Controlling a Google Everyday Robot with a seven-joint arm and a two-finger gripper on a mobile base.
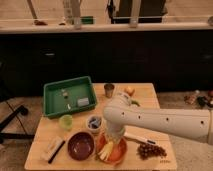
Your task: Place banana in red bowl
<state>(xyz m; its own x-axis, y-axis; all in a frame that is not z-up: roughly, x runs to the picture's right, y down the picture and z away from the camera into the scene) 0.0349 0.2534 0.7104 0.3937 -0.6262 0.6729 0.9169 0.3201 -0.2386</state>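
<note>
Pale yellow curved banana (106, 150) lies inside the glossy orange-red round bowl (119, 155), long axis slanting down-left; the gripper (113, 141) hangs directly above it, finger state indiscernible.

I see my gripper (114, 136) low over the red bowl (118, 155), the banana (106, 150) lying inside it. The maroon bowl (80, 146) sits at its nine o'clock.

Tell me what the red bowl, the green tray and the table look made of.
Red bowl, under the gripper: glossy, likely plastic, going by its sheen. Green tray: matte uniform colour, probably plastic. Table: pale wood, judging by its light tan surface.
</note>
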